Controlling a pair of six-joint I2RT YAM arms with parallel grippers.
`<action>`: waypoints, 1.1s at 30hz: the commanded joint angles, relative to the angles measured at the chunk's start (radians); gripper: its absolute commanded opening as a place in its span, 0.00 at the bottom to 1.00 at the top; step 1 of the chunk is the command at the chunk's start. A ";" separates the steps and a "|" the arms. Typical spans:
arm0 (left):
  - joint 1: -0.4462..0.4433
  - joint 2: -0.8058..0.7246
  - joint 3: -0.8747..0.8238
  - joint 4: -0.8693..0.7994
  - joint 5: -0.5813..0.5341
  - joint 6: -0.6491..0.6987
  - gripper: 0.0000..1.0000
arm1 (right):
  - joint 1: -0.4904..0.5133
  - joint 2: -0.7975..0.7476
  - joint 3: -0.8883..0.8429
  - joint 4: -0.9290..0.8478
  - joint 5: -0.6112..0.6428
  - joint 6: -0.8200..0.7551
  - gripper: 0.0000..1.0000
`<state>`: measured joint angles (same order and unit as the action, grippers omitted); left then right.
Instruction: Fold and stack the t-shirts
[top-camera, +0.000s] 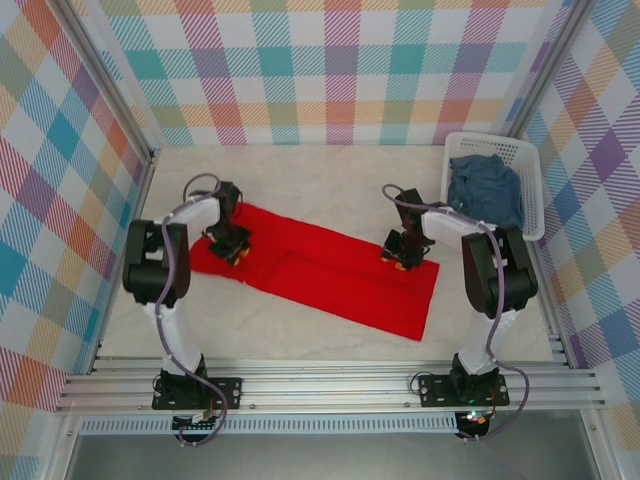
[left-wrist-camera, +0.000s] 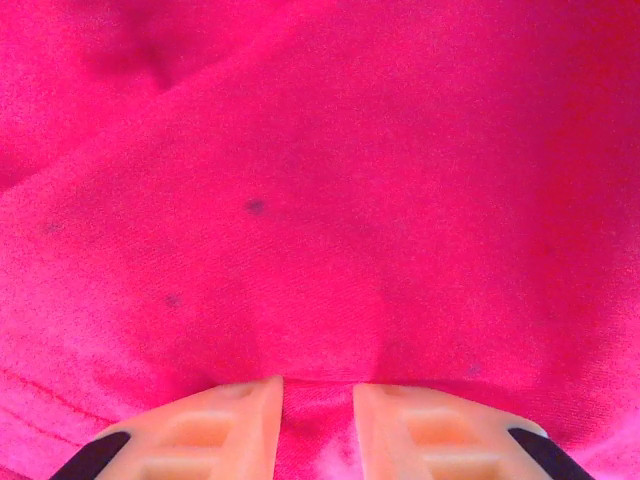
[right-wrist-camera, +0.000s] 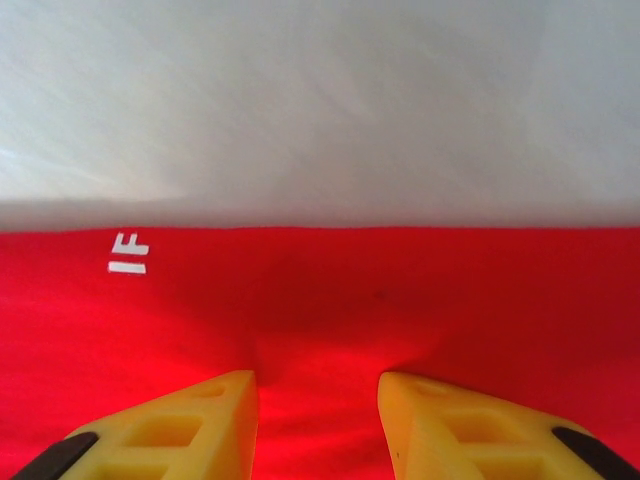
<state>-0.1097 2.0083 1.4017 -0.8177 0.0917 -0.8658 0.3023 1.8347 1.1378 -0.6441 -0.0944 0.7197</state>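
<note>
- Likely risk: the left fingers (left-wrist-camera: 225, 420), now part open, may pinch only a thin ridge of the red t-shirt (top-camera: 320, 275), so an uneven lift could slip it free or skew the fold.
- The right fingers (right-wrist-camera: 200, 420) stand near the shirt's far edge with cloth puckered in their wider gap; I cannot tell whether they grip.
- Both arms reach forward, wrists pitched down onto the shirt, which lies flat on the worktop (top-camera: 320, 180).
- The blue-grey t-shirt (top-camera: 483, 185) lies in the white basket (top-camera: 480, 140).

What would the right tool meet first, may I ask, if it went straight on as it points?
The red t-shirt: the right tool points down into its cloth, seemingly touching, with the table just beneath.
</note>
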 joint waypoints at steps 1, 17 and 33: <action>0.013 0.203 0.181 0.072 -0.004 0.037 0.28 | 0.032 -0.035 -0.120 -0.069 0.049 0.152 0.39; -0.153 0.836 1.208 0.173 0.266 -0.146 0.32 | 0.438 0.022 -0.186 0.201 -0.086 0.694 0.40; -0.118 0.529 1.179 -0.183 -0.185 0.029 0.33 | 0.459 -0.137 0.035 -0.137 0.100 0.641 0.47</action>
<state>-0.2520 2.6900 2.6034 -0.8356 0.0818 -0.9157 0.7662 1.7874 1.1198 -0.5938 -0.0986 1.3972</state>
